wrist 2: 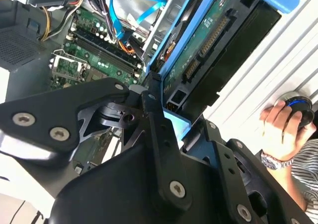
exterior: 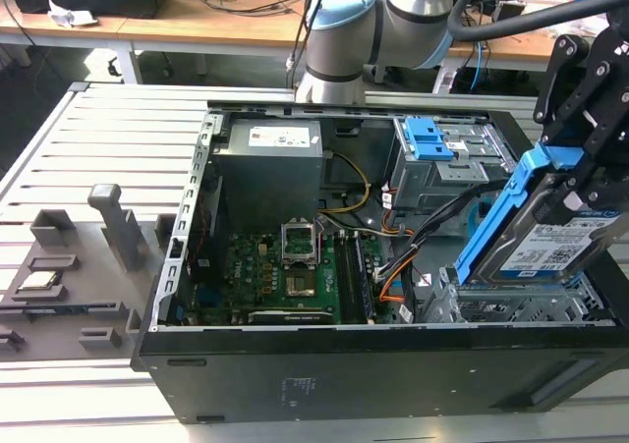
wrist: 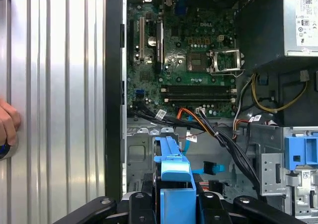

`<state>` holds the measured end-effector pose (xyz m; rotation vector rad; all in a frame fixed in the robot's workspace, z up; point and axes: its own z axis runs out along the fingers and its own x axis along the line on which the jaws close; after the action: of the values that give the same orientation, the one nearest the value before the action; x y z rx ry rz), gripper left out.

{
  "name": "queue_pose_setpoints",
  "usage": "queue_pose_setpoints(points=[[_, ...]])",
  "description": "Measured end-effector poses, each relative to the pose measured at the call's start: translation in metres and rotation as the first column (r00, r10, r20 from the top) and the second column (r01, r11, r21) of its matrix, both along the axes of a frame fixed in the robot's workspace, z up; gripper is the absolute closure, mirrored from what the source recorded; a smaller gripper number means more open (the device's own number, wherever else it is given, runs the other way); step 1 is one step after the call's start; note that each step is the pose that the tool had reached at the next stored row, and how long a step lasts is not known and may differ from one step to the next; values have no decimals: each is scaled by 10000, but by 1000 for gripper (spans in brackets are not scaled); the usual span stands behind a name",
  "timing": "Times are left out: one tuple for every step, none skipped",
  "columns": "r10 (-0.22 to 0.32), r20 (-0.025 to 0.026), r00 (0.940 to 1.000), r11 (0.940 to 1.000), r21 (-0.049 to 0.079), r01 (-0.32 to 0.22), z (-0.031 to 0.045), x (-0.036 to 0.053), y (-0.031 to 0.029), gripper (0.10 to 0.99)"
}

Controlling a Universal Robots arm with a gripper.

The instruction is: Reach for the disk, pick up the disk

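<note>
Up at the exterior view's right, the gripper (exterior: 580, 173) is closed on the blue bracket of the disk (exterior: 545, 242), clamping it near its upper end. The disk is tilted, its labelled face toward the camera, its lower end just above the metal drive cage (exterior: 511, 305) in the near right corner of the open computer case (exterior: 177, 266). Inside the case lie the green motherboard (exterior: 285, 276) and the grey power supply (exterior: 270, 168), with a bundle of cables (exterior: 432, 227) running toward the disk. The case sits on a slatted metal table (exterior: 108, 129), and grey holders (exterior: 113, 227) stand on it toward the exterior view's left.

In the second wrist view, the black fingers (wrist 2: 159, 134) pinch the blue bracket between them, and the disk (wrist 2: 208, 40) shows its circuit-board underside and connector. A person's hand (wrist 2: 280, 129) rests on a round black-and-blue object at the table's edge.

In the first wrist view, the blue bracket of the disk (wrist: 174, 184) sits between the gripper's (wrist: 174, 204) two black arms, above the drive cage (wrist: 141, 154). The motherboard (wrist: 189, 60) lies beyond, and part of a hand (wrist: 7, 124) shows on the table (wrist: 59, 85).
</note>
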<state>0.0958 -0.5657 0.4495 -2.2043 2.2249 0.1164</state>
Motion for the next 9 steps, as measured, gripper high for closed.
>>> queue_pose_setpoints(points=[[37, 1, 10000, 10000, 1, -37, -2, -6, 1, 718], [39, 0, 10000, 10000, 0, -39, -3, -6, 4, 718], [39, 0, 10000, 10000, -1, -39, -3, -6, 4, 718], [39, 0, 10000, 10000, 0, -39, -3, -6, 4, 718], [38, 0, 10000, 10000, -1, -38, -3, -6, 5, 718], [38, 0, 10000, 10000, 0, -38, -4, -6, 5, 718], [38, 0, 10000, 10000, 0, -38, -4, -6, 5, 718], [38, 0, 10000, 10000, 0, -38, -4, -6, 5, 718], [38, 0, 10000, 10000, 0, -38, -4, -6, 5, 718]])
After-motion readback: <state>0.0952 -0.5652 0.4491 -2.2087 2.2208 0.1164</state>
